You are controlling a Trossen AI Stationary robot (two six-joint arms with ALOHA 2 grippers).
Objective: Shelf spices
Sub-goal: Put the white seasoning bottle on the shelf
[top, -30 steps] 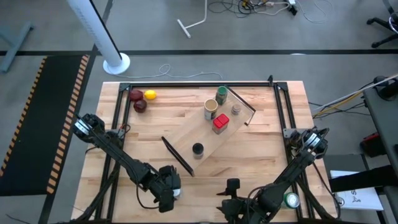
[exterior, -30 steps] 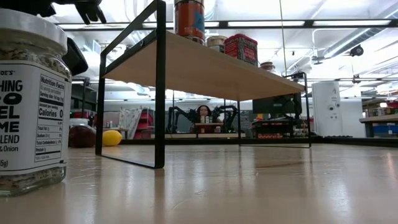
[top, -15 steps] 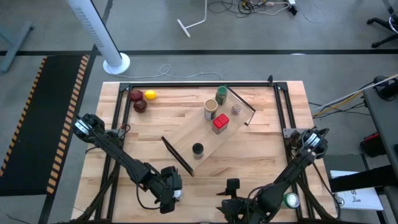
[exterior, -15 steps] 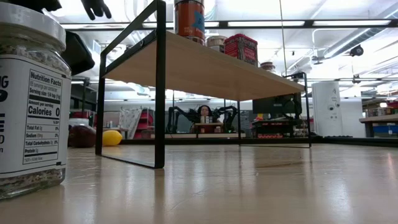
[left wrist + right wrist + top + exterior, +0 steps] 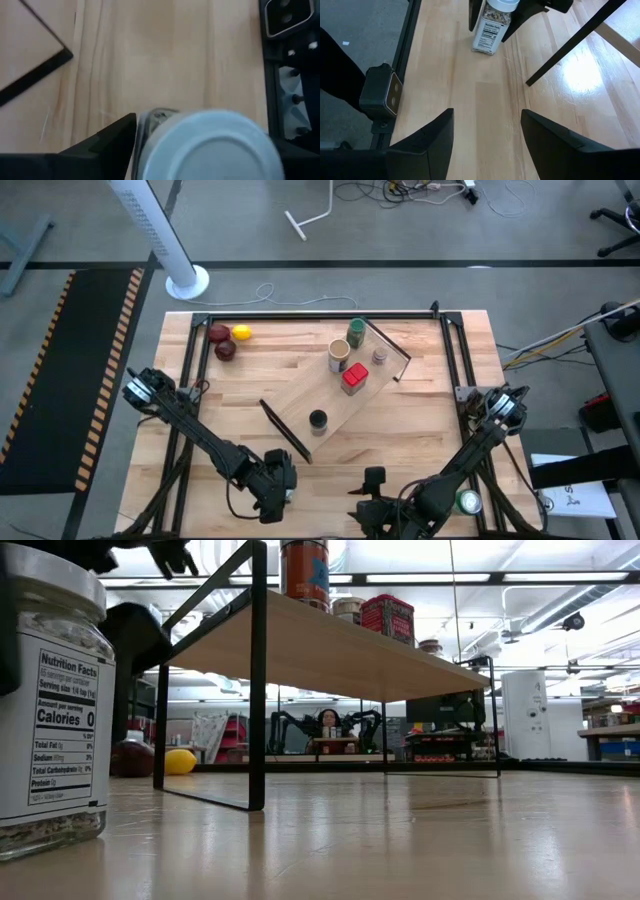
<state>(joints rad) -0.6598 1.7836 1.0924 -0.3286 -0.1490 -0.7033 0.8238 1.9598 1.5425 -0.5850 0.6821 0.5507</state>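
Note:
The white-capped jar [image 5: 492, 25] stands upright on its base near the table's near edge, large in the low view [image 5: 50, 710]. My left gripper [image 5: 275, 485] is over it, shut on it, and hides it in the high view. The shelf [image 5: 335, 395] stands on its black bars diagonally mid-table. It carries the green-lidded jar [image 5: 356, 332], tan cylinder [image 5: 339, 354], red box [image 5: 354, 378], grey-capped jar [image 5: 380, 356] and black-capped jar [image 5: 318, 420]. My right gripper [image 5: 485, 140] waits open at the near edge, right of the jar. My left gripper holds the white-capped jar by its glass body just below the cap [image 5: 490, 17], pinched between the two fingers [image 5: 475, 12]. It comes from above, pointing down, one finger on each side. The jar stands upright with its base on the table.
Red and yellow fruit [image 5: 230, 338] lie at the far left corner. A green-and-white round can [image 5: 468, 502] sits near the right arm. Black frame rails [image 5: 300, 317] run along the table's edges. Bare wood lies between the jar and the shelf's near leg [image 5: 258, 690].
My left gripper has come down around the white-capped jar and shifted slightly toward the table's right, now covering it from above. The jar has stayed on the table but turned about its upright axis, its label swinging round.

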